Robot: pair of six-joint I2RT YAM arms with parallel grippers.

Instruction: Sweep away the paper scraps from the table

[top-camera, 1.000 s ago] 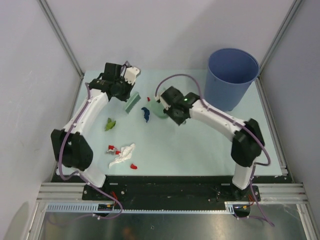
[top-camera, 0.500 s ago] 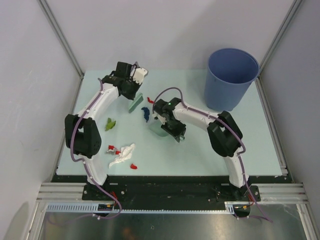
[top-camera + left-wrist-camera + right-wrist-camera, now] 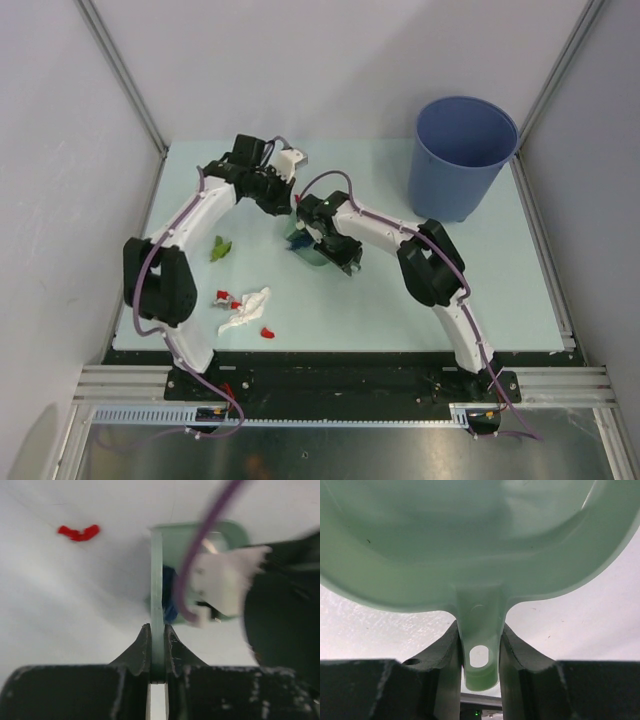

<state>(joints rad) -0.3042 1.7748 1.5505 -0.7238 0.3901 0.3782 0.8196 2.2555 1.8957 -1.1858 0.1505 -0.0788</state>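
My left gripper (image 3: 157, 630) is shut on the thin pale green brush (image 3: 157, 580), held edge-on. The brush stands against a dark blue wad (image 3: 170, 597) at the mouth of the pale green dustpan (image 3: 200, 537). My right gripper (image 3: 479, 630) is shut on the dustpan's handle (image 3: 479, 652), with the pan's body (image 3: 470, 540) filling its view. From above, both grippers meet mid-table, the left (image 3: 285, 192) just behind the dustpan (image 3: 312, 250). A red piece (image 3: 78, 531) lies behind the brush. A green scrap (image 3: 220, 247), a white crumple (image 3: 245, 308) and red pieces (image 3: 226, 297) lie on the table (image 3: 380, 300).
A tall blue bin (image 3: 462, 155) stands at the table's back right corner. Another red piece (image 3: 267, 332) lies close to the front edge. Grey walls with metal posts close in the left, back and right sides.
My left gripper has carried the brush rightwards to the dustpan. My right arm has swung the dustpan left and nearer, up to the blue wad.
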